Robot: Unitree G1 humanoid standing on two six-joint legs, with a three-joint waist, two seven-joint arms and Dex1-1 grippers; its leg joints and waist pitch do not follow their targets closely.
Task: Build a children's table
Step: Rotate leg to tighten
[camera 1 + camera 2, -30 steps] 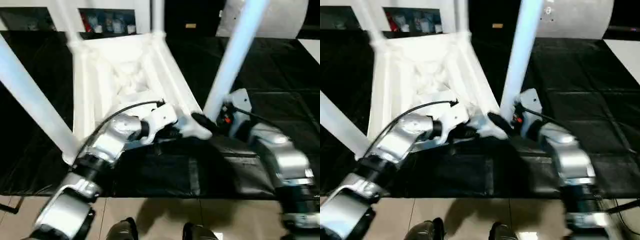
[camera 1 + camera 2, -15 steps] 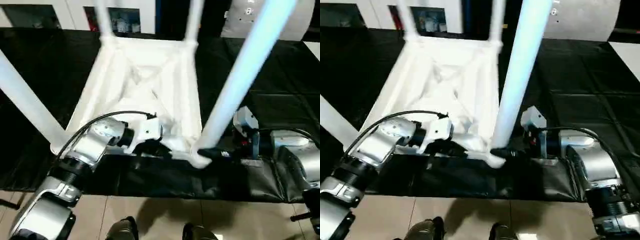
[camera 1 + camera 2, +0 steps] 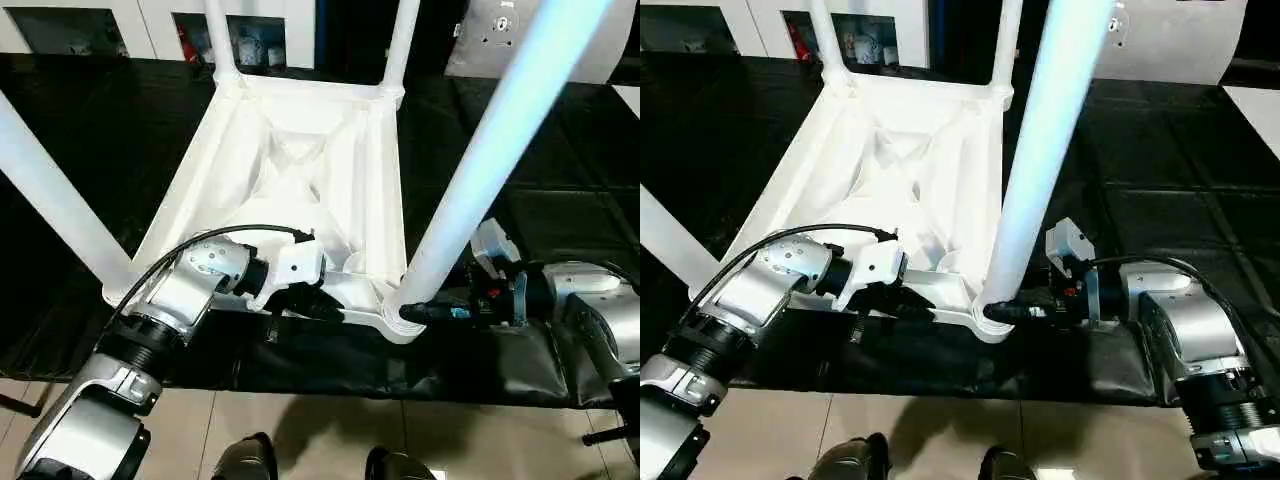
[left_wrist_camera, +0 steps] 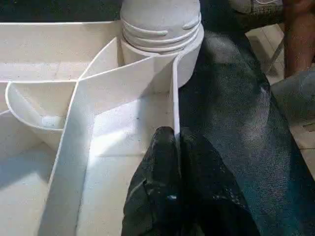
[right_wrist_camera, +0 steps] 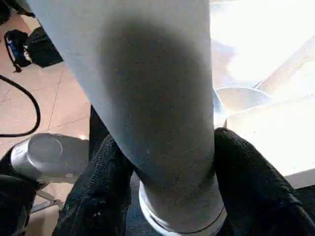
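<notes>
Left wrist view showed the left end effector (image 4: 176,140) closed on the tabletop's rim (image 4: 174,98); the right end effector (image 5: 165,162) clasped a leg (image 5: 147,88).

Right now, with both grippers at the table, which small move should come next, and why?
Probably turn the near right leg with the right gripper, whose fingers straddle its base. The collar threads still show above the corner socket, so it looks not fully seated. The left gripper pinches the top's edge wall, steadying it.
</notes>
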